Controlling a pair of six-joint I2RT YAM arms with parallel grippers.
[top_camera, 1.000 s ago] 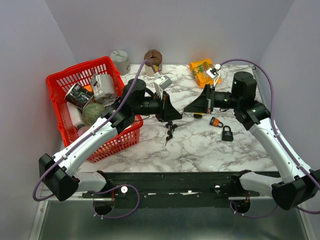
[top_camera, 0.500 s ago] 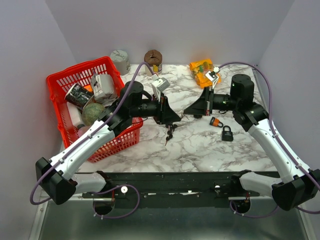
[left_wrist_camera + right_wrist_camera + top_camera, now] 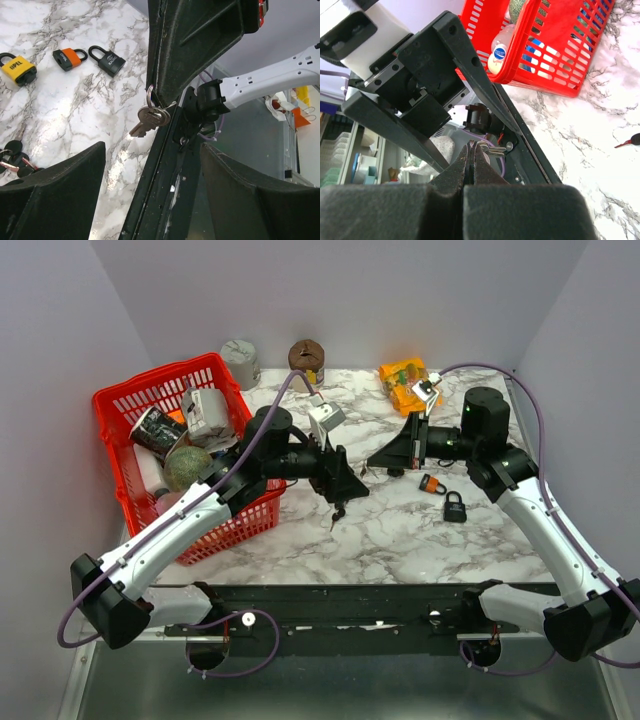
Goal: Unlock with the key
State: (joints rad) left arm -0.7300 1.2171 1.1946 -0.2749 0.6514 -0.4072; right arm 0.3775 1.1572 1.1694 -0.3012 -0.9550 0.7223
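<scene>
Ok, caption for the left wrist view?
Open left gripper faces right gripper, shut on a key ring; yellow padlock, orange padlock, black padlock lie on the marble table.

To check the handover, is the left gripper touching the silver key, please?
Apart: the left wrist view shows the silver key hanging from the right gripper, clear of both open left gripper fingers.

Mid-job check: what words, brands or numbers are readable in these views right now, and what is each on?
"OPEL": on the yellow padlock.
On the orange padlock: pale mark, too blurred to read.
On the black padlock: pale lettering, too blurred.
On the key in the right claw: nothing legible.
On the packages in the red basket: print too small.
</scene>
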